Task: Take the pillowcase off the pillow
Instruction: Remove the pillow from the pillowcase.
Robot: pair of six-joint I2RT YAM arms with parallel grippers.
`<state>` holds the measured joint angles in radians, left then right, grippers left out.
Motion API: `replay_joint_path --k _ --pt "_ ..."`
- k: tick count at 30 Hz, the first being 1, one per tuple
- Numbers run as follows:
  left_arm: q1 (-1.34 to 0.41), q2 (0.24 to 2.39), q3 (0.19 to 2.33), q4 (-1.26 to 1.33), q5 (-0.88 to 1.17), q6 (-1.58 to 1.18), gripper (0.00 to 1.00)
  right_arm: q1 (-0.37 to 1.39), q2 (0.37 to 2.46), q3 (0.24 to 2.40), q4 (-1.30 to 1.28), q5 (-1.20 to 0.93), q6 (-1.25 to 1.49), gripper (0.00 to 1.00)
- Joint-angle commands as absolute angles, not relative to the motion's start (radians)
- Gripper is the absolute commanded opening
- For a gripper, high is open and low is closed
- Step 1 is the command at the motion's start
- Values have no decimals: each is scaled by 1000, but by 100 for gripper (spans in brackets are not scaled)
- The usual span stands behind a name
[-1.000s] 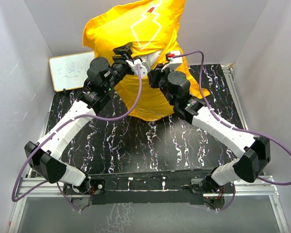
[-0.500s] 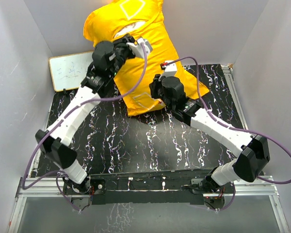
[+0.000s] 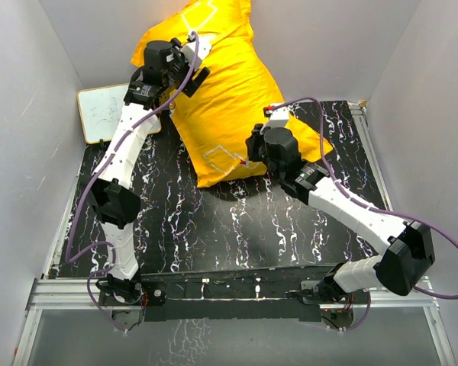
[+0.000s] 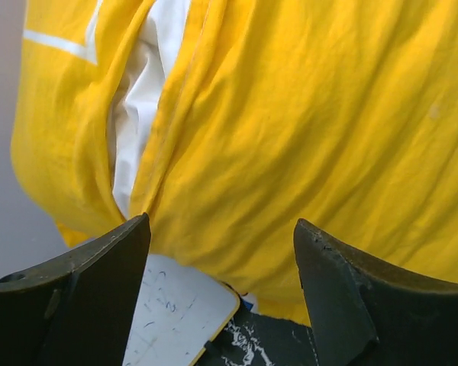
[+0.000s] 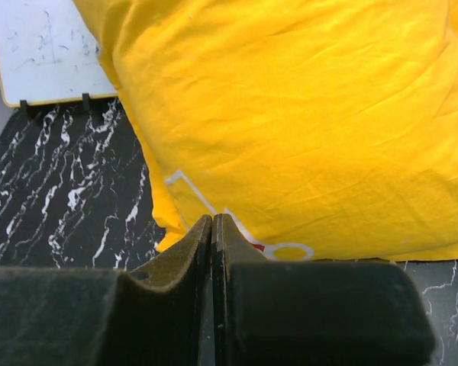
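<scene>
Two arms reach across a black marbled desk (image 3: 214, 229) toward the far wall, where a small white board (image 3: 99, 110) leans at the back left. Just to the right of the board, I see the pillowcase (image 3: 229, 107), a bright yellow case stuffed full, with its lower end on the desk and its upper end rising against the wall above the board. White outline printing shows on the yellow cloth near both ends. Through the left wrist camera I can see a long slit in the yellow fabric, and the pillow (image 4: 141, 99) shows there as a strip of plain white, so it sits inside the case, up and to the right of the board. The left arm is stretched high, above and right of the board. The left fingers (image 4: 133, 244) are spread wide with nothing between them, and the yellow fabric lies just beyond their tips. The right arm is lower and farther right of the board, at the case's lower right side. The right fingers (image 5: 212, 229) are pressed flat together, leaving only a thin seam between them. Their tips sit right by a low fold of the yellow cloth. I cannot tell whether any fabric is caught between them.
</scene>
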<state>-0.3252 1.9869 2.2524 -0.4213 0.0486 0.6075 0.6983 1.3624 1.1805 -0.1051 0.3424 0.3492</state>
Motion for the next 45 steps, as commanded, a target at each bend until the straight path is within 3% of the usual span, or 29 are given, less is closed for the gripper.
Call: replay_joint_path --k 1,4,6,8,12,13,21,26,29,31,32,35,36,39,45 --pt "-303 2009 2337 -412 151 485 77 696 1302 1129 -59 341 362 8" --pt "-275 2053 2346 -353 186 433 79 695 1284 1085 -58 343 363 8" --pt "-265 2090 2371 -352 223 423 73 693 1276 1050 -59 341 372 8" --pt "-265 2115 2391 -343 244 396 55 692 1271 1011 -58 339 379 8" --pt "-265 2117 2393 -346 371 342 5 689 1262 967 -50 332 393 8" --pt "-265 2112 2393 -362 404 334 0 688 1261 962 -48 330 393 8" --pt "-273 1979 2229 -508 664 185 0 674 1248 1035 -88 338 384 8" --pt "-370 1872 2106 -611 749 86 0 674 1243 1136 -139 365 400 8" --pt "-458 1781 1935 -640 822 6 0 674 1263 1222 -184 372 421 18" --pt "-489 1725 1837 -666 853 -11 0 674 1290 1273 -223 375 432 32" --pt "-490 1699 1802 -685 864 -14 12 674 1308 1291 -240 374 435 38" --pt "-448 1638 1744 -772 809 66 73 676 1361 1324 -279 384 436 46" --pt "-412 1602 1716 -765 789 71 80 675 1376 1327 -281 383 432 47" --pt "-299 1499 1585 -671 717 7 82 676 1424 1336 -298 373 420 48" --pt "-291 1380 1390 -688 690 7 83 675 1412 1257 -311 306 428 42"
